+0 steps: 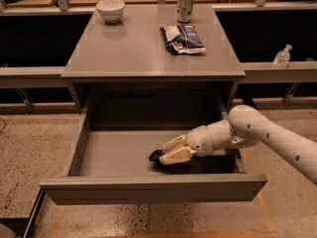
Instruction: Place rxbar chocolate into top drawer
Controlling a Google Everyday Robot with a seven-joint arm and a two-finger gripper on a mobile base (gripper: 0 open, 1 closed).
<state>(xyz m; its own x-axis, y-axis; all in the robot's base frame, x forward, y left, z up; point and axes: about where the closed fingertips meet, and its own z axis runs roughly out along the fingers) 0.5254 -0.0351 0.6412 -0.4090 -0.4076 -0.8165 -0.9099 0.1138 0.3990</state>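
the grey table [143, 58] has its top drawer [148, 190] pulled wide open. the white arm [277, 139] reaches in from the right, the gripper [163, 156] low over the drawer bottom near the front, its fingers opening to release the rxbar chocolate [154, 156]. on the tabletop sit a blue-and-white bag [182, 37], a bowl [110, 10] and a can [184, 5].

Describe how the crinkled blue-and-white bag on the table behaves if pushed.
Probably floppy and light: the crinkled blue-and-white bag looks creased. Lying flat, it would likely slide, not roll. The claw is releasing a dark flat snack bar in the open grey drawer.
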